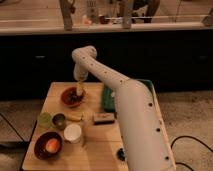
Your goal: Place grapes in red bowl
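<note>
The red bowl [65, 95] stands at the back left of the wooden table [100, 137]. A dark clump, the grapes [75, 99], lies inside the bowl. My gripper [79, 90] hangs straight down from the white arm [100, 70], right over the bowl's middle and several centimetres above the grapes.
A maroon bowl [41, 150] with a pale orange fruit [52, 145] sits at the front left. A white cup [73, 132], a small green cup [45, 119] and a small metal cup [59, 120] stand near it. A green tray [107, 97] and a brown bar [103, 118] lie right of the red bowl.
</note>
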You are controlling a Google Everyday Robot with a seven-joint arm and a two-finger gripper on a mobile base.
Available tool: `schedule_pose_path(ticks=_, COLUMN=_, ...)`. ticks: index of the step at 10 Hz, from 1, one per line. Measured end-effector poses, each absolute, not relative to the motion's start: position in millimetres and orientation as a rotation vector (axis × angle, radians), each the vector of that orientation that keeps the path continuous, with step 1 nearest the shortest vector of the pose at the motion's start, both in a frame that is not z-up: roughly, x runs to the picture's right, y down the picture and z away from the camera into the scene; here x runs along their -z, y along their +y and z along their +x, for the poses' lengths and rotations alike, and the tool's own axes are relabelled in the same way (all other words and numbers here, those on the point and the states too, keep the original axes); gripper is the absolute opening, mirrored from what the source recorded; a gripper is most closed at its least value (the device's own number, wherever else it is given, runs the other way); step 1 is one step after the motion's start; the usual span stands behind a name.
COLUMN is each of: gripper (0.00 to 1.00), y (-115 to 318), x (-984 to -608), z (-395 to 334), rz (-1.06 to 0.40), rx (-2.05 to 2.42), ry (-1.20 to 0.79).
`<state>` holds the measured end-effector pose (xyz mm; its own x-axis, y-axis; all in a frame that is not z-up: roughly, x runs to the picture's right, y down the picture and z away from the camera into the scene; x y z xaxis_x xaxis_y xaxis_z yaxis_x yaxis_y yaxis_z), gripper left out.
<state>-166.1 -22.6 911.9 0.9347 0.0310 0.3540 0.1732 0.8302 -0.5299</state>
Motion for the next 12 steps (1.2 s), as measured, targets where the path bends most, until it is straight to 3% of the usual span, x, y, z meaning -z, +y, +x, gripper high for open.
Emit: schedule_pose_path(ticks=12, gripper=0.8, y=-20.1, x=-915.7, z=-162.5, rz=-0.592, rx=0.096, ry=-0.377)
